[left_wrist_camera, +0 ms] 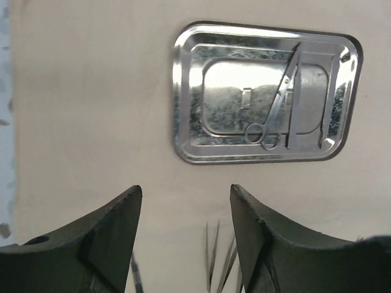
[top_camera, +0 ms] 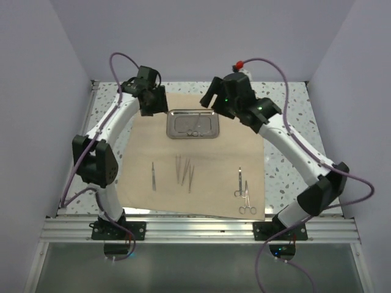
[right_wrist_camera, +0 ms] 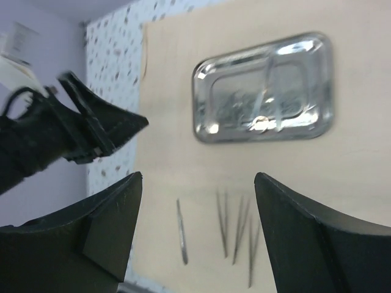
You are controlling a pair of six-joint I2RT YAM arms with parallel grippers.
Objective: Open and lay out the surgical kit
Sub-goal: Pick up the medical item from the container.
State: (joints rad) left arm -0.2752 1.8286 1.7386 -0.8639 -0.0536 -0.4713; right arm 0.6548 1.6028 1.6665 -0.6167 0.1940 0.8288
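The tan cloth wrap (top_camera: pixel 208 177) lies spread flat on the table. The shiny steel tray (top_camera: pixel 193 124) sits on its far part and holds ring-handled scissors (left_wrist_camera: pixel 275 107) and other slim tools. On the cloth's near part lie a scalpel (top_camera: pixel 153 176), several tweezers (top_camera: pixel 184 170) and two ring-handled forceps (top_camera: pixel 243 192). My left gripper (top_camera: pixel 160 102) hovers open and empty at the tray's left. My right gripper (top_camera: pixel 211 96) hovers open and empty just beyond the tray's far right corner. The tray shows in both wrist views (right_wrist_camera: pixel 264 88), beyond the open fingers.
The speckled tabletop (top_camera: pixel 287 97) shows around the cloth. Grey walls enclose the left, back and right. A metal rail (top_camera: pixel 195 229) runs along the near edge by the arm bases. The left gripper shows in the right wrist view (right_wrist_camera: pixel 91 122).
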